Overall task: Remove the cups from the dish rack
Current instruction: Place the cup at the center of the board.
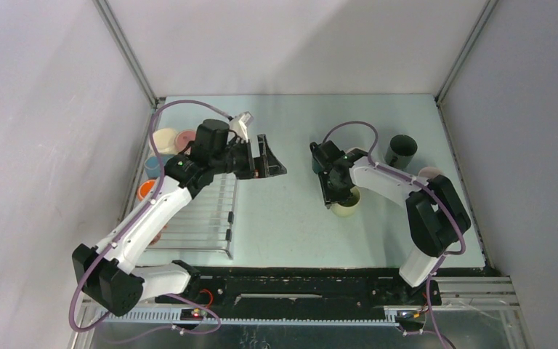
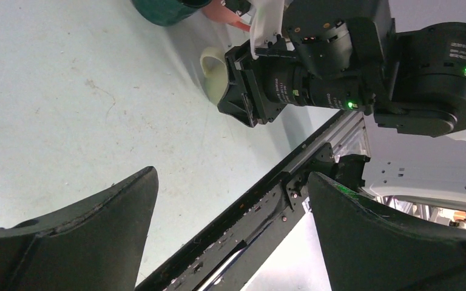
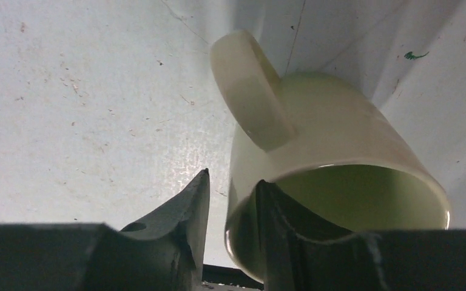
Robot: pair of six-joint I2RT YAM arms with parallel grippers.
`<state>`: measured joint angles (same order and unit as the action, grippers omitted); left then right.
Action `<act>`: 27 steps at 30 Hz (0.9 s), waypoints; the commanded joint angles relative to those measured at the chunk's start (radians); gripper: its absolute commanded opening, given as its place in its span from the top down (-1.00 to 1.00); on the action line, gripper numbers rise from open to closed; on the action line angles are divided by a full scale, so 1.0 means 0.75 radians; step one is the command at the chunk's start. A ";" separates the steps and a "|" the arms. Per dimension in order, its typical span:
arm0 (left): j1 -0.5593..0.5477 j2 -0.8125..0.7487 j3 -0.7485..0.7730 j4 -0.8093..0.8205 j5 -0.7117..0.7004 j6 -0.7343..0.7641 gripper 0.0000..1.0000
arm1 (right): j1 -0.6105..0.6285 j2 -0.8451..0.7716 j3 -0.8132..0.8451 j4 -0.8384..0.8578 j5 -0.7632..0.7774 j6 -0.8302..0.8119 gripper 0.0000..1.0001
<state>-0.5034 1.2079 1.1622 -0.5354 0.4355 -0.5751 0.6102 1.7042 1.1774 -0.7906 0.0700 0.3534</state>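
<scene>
The wire dish rack lies at the left. Cream, pink, light blue and orange cups stand along its far and left side, partly hidden by my left arm. My left gripper is open and empty, above the table just right of the rack. My right gripper straddles the wall of an upright pale green mug on the table. One finger is inside, and a thin gap shows at the outer finger.
A dark teal mug and a pink mug stand on the table at the far right, behind my right arm. Grey walls enclose the table on three sides. A black rail runs along the near edge.
</scene>
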 commanded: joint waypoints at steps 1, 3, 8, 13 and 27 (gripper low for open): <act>0.004 -0.016 0.113 -0.029 -0.064 0.043 -1.00 | 0.038 -0.027 0.076 0.006 0.024 -0.001 0.11; 0.004 -0.017 0.125 -0.047 -0.088 0.053 -1.00 | 0.050 -0.033 0.093 -0.007 0.030 0.003 0.01; 0.006 -0.016 0.171 -0.104 -0.158 0.074 -1.00 | 0.071 -0.083 0.111 -0.030 0.036 0.016 -0.24; 0.006 -0.016 0.215 -0.152 -0.214 0.077 -1.00 | 0.074 -0.166 0.112 -0.061 0.049 0.026 -0.42; 0.008 -0.051 0.306 -0.257 -0.419 0.075 -1.00 | 0.074 -0.394 0.112 -0.138 0.062 0.025 -0.77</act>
<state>-0.5034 1.2076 1.3243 -0.7055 0.1993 -0.5400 0.6571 1.4685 1.2278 -0.8623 0.0963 0.3649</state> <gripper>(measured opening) 0.996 0.868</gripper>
